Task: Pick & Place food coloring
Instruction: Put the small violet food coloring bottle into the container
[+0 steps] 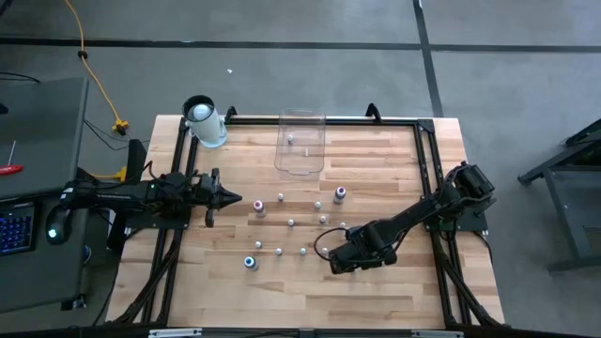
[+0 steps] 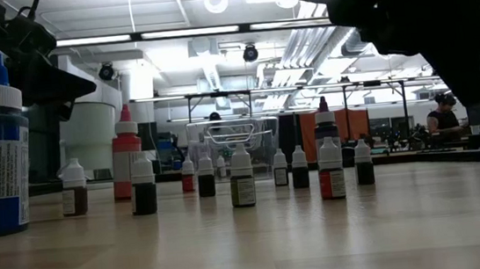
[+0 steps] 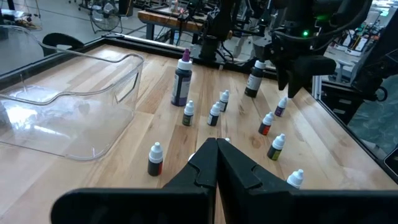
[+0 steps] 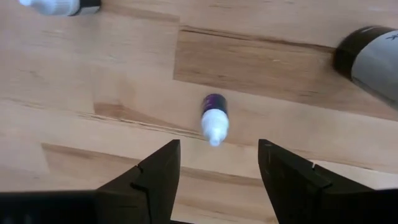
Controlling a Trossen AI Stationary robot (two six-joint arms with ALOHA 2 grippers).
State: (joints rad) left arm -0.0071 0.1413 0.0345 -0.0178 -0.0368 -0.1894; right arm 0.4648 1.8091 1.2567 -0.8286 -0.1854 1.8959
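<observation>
Several tiny food coloring bottles (image 1: 291,222) stand upright on their bases across the middle of the wooden table, and they show as a row (image 2: 241,177) in the low view. One more is inside the clear bin (image 1: 300,143). My right gripper (image 4: 217,149) is open and points down over one purple bottle (image 4: 214,119). Its fingers stand on either side just short of the bottle's white cap and touch nothing. In the high view it hangs right of centre (image 1: 340,261). My left gripper (image 3: 216,146) is shut and waits at the table's left (image 1: 230,200).
A white cylinder (image 1: 202,122) stands at the far left corner beside the bin. A larger blue bottle (image 1: 251,263) stands near the near edge, a pink-red one (image 1: 260,207) just ahead of my left gripper, and a tall purple one (image 3: 182,79) farther off. Black rails (image 1: 427,160) frame the table.
</observation>
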